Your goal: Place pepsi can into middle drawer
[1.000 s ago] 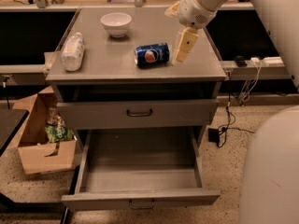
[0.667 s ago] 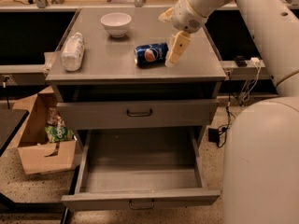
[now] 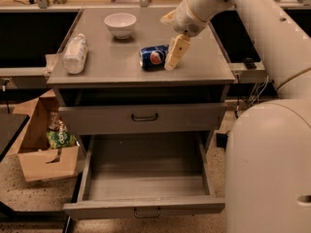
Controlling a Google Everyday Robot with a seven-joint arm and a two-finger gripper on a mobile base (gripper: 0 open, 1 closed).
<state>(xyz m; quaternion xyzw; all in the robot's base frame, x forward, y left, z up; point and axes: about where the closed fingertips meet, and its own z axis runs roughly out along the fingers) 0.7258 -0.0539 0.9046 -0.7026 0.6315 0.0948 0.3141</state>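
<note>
The pepsi can (image 3: 152, 57) lies on its side on the grey cabinet top (image 3: 116, 64), right of centre, logo facing me. My gripper (image 3: 168, 46) is open and empty, just right of the can. Its lower pale finger (image 3: 176, 52) points down at the can's right end, touching or nearly touching it. The other finger sits higher, behind the can. The middle drawer (image 3: 144, 208) is pulled open below, an empty grey tray with a low front panel and a small handle.
A white bowl (image 3: 120, 24) stands at the back of the top. A clear plastic bottle (image 3: 75, 54) lies at its left edge. A taller-fronted closed drawer (image 3: 144, 116) sits above the open one. A cardboard box (image 3: 46, 152) stands on the floor at left.
My gripper has moved left and down across the top toward the can, so its lower finger now reaches the can's right end. The can and drawer have not moved.
</note>
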